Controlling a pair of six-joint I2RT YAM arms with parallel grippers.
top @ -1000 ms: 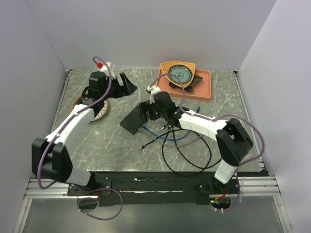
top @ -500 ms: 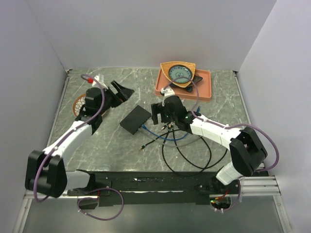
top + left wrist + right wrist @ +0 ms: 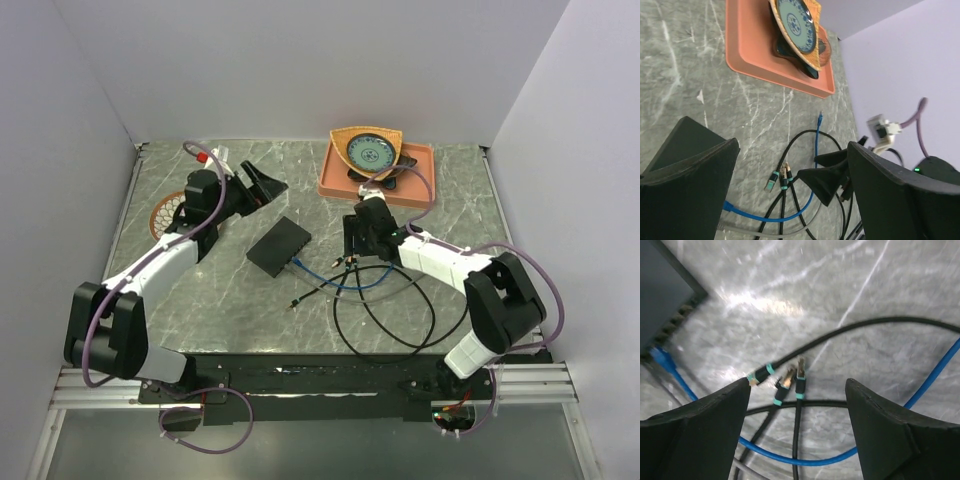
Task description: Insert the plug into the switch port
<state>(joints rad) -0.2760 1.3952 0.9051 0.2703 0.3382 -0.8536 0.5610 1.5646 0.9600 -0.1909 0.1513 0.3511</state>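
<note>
Reaching for the plug: the right gripper [image 3: 797,382] hangs over three teal-banded plugs [image 3: 800,376] at centre frame, jaws spread, nothing between them.
Left gripper [image 3: 792,144]: jaws spread and empty, upper left of the overhead view.
Switch [image 3: 279,246]: flat black box, centre-left of the overhead view.
Switch port [image 3: 677,317]: on the box edge at upper left of the right wrist view, where a blue cable [image 3: 670,367] meets it; openings too blurred to count.
Technique: judged best to pinch one plug behind its teal band, leaving the tip clear, then square it to a vacant port.
Risk: the plugs lie close together, so closing may gather two.
</note>
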